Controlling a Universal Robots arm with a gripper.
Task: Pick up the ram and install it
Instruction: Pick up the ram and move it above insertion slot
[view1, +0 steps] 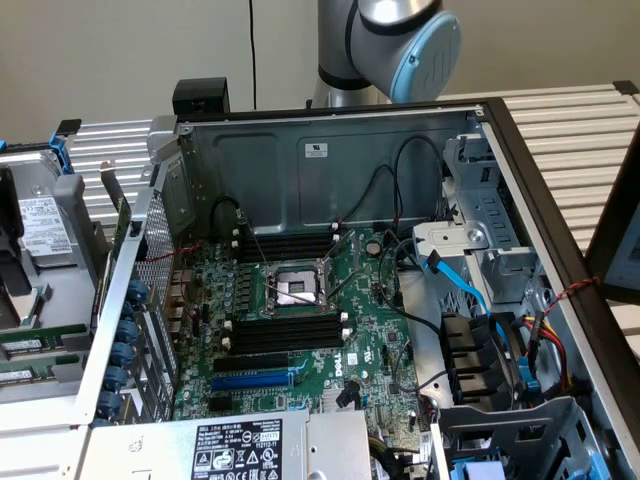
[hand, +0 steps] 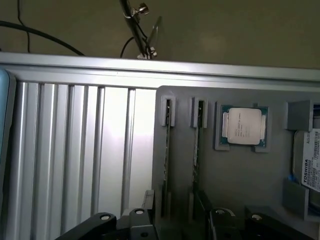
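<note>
Hangs above a grey tray (hand: 240, 195) with the gripper (hand: 175, 222) spread apart and empty, jaws clasping nothing and touching nothing. Looks down through the gap between them onto two thin green sticks standing on edge in narrow slots of that tray. Finds the ram (hand: 166, 150) as the stick nearer the ribbed aluminium table (hand: 75, 160), close to the tray's rim, on edge in its slot. Finds a second stick (hand: 196, 150) just beside it, parallel, in the next slot. Cannot tell the closer of the two to the gripper. Passes on to a square processor (hand: 242, 126) lying flat in its own recess on the other side of the second stick, then to a hard drive (hand: 310, 170) with a white label further along the tray.

Shows, in the exterior view, the same tray (view1: 62, 195) at the exterior view's left, outside the open computer case (view1: 330, 160), with the hard drive (view1: 38, 228) resting in it. Has the ram well apart from the motherboard (view1: 370, 340), not seated in any of the black memory slots (view1: 285, 330) flanking the processor socket (view1: 297, 288). Sets a blue expansion slot (view1: 252, 381) beside the bank of memory slots nearer the camera, on the side away from the socket. Rises behind the case as a grey arm (view1: 395, 40) with a blue joint cap and runs out of the picture at the top
</note>
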